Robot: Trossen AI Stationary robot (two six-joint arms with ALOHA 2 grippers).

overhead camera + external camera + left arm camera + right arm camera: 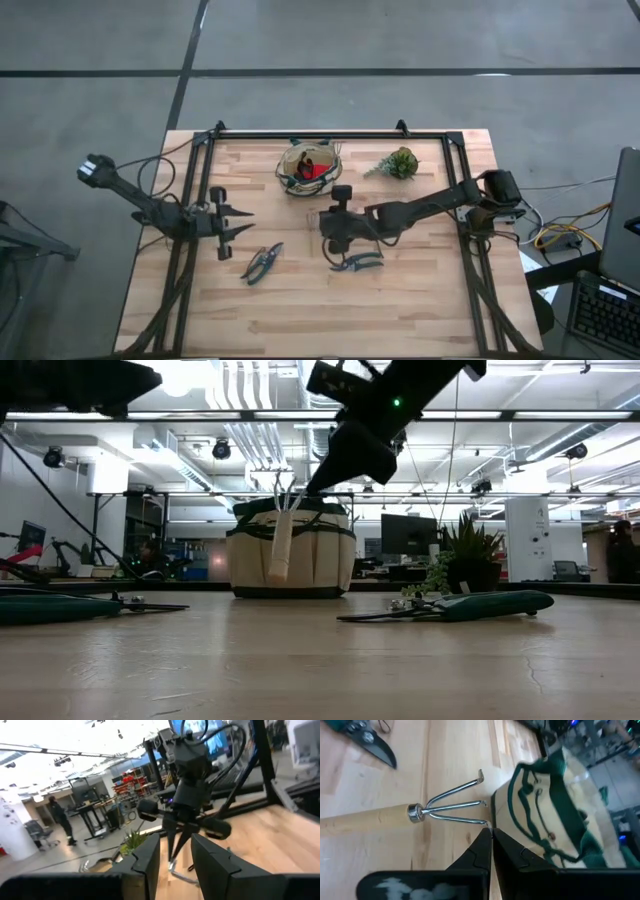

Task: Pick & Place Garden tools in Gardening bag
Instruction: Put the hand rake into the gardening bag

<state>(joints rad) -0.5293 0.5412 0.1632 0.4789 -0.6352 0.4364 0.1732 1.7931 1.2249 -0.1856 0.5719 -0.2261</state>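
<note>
We see the right gripper (490,836) with its jaws clenched on one tine of the thin wooden-handled, metal-tined rake (427,812), which hangs above the wooden desk (400,310) just beside the round tan fabric bag with dark green trim (290,548). Two green pruning shears (262,262) lie on the desk nearer us. The left gripper (232,222) moves at left, jaws released. We judge the grip slender: the rake should be raised clear of the rim, carried slowly over the opening, then released.

Two shears (262,263) (356,262), one rake (420,812), one bag (308,168), one plant (397,163)
</note>
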